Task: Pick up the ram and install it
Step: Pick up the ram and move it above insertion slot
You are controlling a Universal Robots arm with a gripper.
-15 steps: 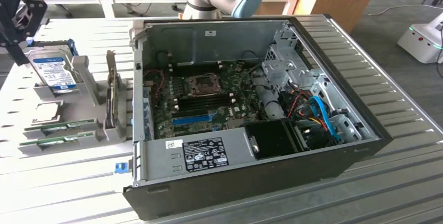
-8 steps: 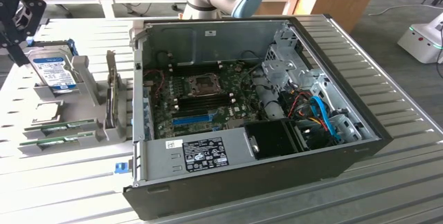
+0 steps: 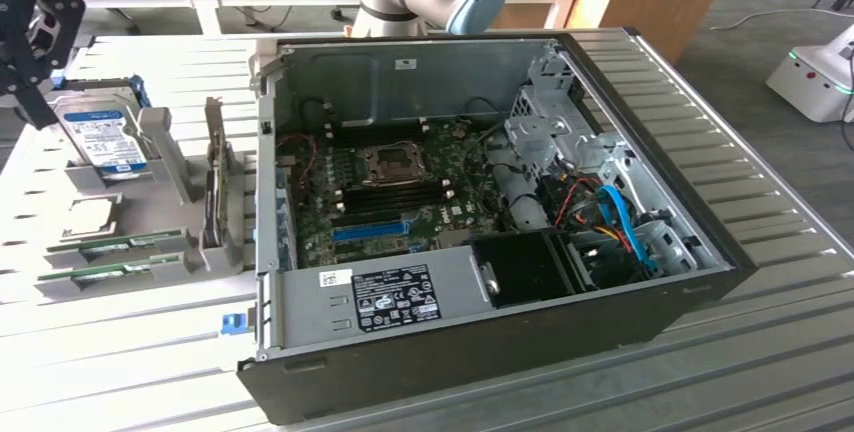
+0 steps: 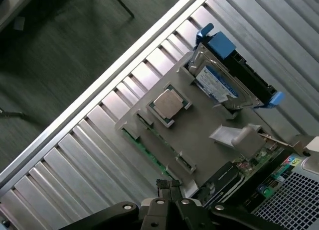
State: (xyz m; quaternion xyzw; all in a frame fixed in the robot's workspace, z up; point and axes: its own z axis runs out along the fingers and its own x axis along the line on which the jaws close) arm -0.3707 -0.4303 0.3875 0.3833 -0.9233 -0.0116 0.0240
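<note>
My fingers are pressed together with nothing held, hanging high over the grey tray on the table. The ram sits well below my tips in its tray slot, with a twin stick just beside it. The CPU chip and hard drive are farther out from me. Risks, my guess: coming down closed, I'd stab the stick's top edge instead of straddling it. The twins sit close, so one finger could clip the wrong one. A thin board may tilt in a shallow pinch.
</note>
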